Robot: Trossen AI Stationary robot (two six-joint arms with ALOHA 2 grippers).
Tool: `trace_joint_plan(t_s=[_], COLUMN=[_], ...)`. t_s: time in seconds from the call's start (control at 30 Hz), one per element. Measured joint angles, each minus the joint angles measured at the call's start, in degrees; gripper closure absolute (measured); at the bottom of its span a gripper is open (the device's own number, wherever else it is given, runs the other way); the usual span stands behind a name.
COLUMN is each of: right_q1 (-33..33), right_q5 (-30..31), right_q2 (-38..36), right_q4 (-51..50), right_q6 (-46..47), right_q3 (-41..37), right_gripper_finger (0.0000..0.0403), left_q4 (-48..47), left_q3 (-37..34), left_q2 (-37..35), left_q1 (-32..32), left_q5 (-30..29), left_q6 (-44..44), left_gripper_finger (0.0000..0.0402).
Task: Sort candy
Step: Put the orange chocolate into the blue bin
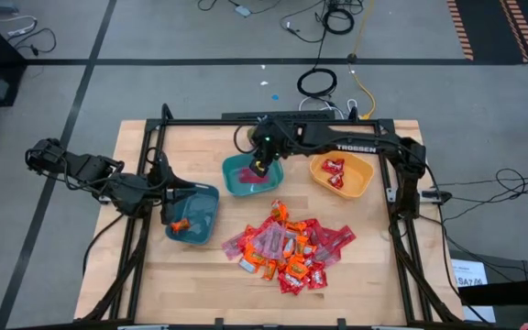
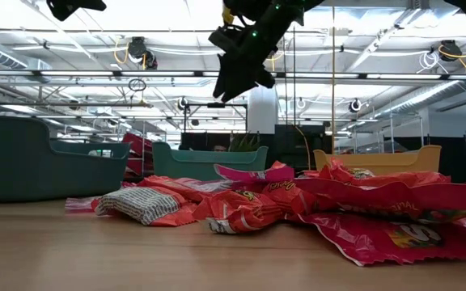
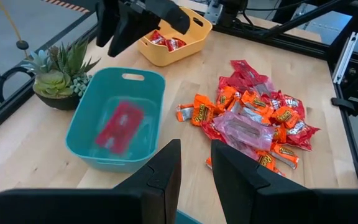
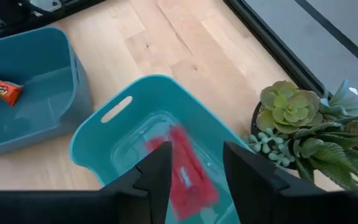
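High view: the right claw (image 1: 260, 168) hangs parted and empty over the middle teal plastic bowl (image 1: 235, 184), which holds one pink-red wrapped candy (image 1: 258, 179). At three o'clock, the yellow bowl (image 1: 362, 181) holds red candies (image 1: 335, 171). At eight o'clock, the darker teal bin (image 1: 207, 215) holds an orange candy (image 1: 179, 225); the left claw (image 1: 165, 188) sits at its rim, slightly parted, seemingly empty. The loose candy pile (image 1: 287, 247) lies at five o'clock on the wooden table (image 1: 365, 275).

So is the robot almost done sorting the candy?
Not yet. The yellow bowl holds red ones, the left teal bowl an orange one. The right gripper hangs open over the middle teal bowl, a pink candy inside. The big pile remains.
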Motion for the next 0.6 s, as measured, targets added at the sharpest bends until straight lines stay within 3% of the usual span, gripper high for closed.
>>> trace_joint_plan(t_s=[0.47, 0.6], right_q1=[2.3, 5.5], right_q5=[-1.6, -5.6], right_q2=[-4.5, -6.1], right_q4=[-11.5, -11.6], right_q6=[0.8, -2.0], right_q3=[0.0, 0.0], right_gripper_finger=[0.0261, 0.0261], left_q4=[-0.2, -0.1], left_q3=[0.0, 0.0], left_q2=[0.0, 0.0], left_q1=[0.0, 0.0], left_q5=[0.0, 0.0], left_q6=[0.0, 0.0], left_gripper_finger=[0.0304, 0.0304])
